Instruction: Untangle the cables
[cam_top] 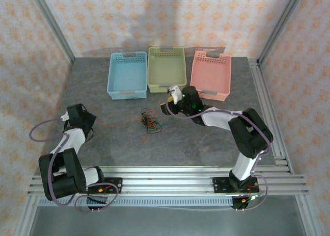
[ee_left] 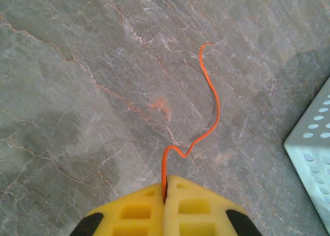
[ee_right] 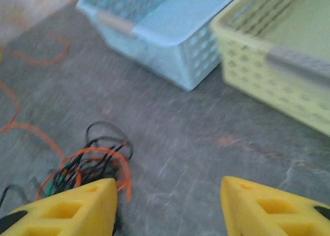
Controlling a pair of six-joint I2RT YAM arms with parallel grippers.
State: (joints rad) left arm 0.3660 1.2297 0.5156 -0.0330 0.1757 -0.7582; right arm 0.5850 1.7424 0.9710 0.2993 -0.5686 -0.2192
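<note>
The step in hand looks like pulling single strands out of the tangle, with one strand taken and the rest waiting. In the left wrist view the left gripper (ee_left: 165, 194) sits at the bottom centre of the frame, its yellow fingers pressed together on a thin orange wire (ee_left: 217, 115). That wire snakes up the middle of the frame over the grey stone-patterned table (ee_left: 77, 91) and ends in a free tip, touching no other cable. A corner of the blue basket (ee_left: 312, 148) shows at the right edge. The knot of cables (cam_top: 150, 121), black, orange and a little green, lies at the centre of the overhead frame, well apart from the left gripper (cam_top: 77, 115) at the left. The right gripper (cam_top: 172, 103) hangs just to its upper right, in front of the green basket (cam_top: 166, 68) and pink basket (cam_top: 211, 74). From the right wrist, the right gripper (ee_right: 167, 195) is spread wide and holds nothing, with the knot (ee_right: 93, 166) just beside its left finger at the lower left. That view is blurred, so single strands are hard to separate. The next move probably calls for the right gripper to shift left over the knot and close on one outlying loop, not the whole bunch. The left gripper would have to put its wire down clear of the pile first.
</note>
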